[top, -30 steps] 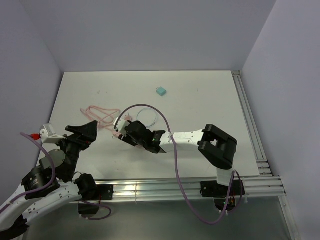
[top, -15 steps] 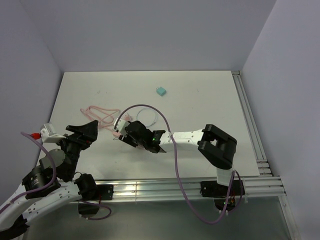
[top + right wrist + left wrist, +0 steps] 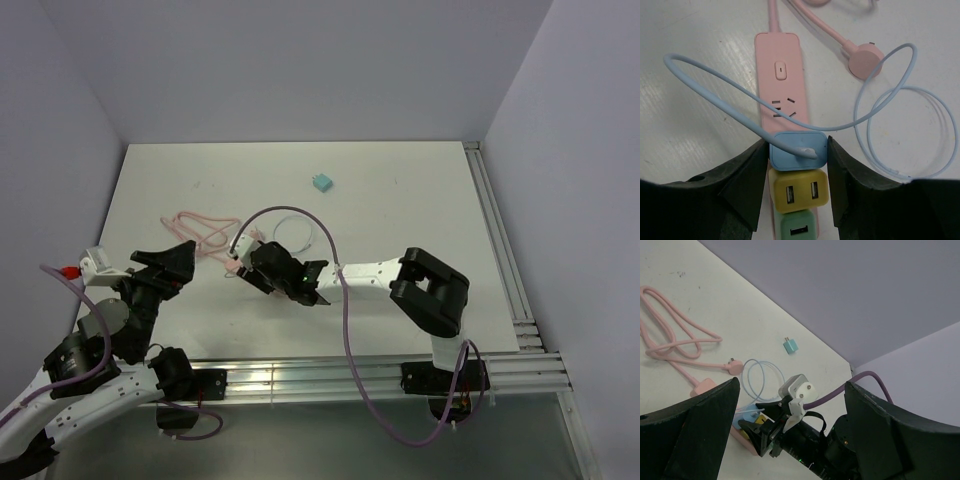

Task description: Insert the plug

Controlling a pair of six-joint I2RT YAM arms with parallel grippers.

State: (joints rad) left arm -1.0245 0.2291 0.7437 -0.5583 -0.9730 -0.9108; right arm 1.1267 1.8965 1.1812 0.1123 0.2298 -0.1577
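Progress: blue plug clamped in right claw, over pink power strip, touching yellow adapter, just short of free socket slots. Prongs hidden; could not tell if seated. Judged: push-in and release left.
Pose: right arm stretched low across worktop; left claw spread wide, empty, well apart.
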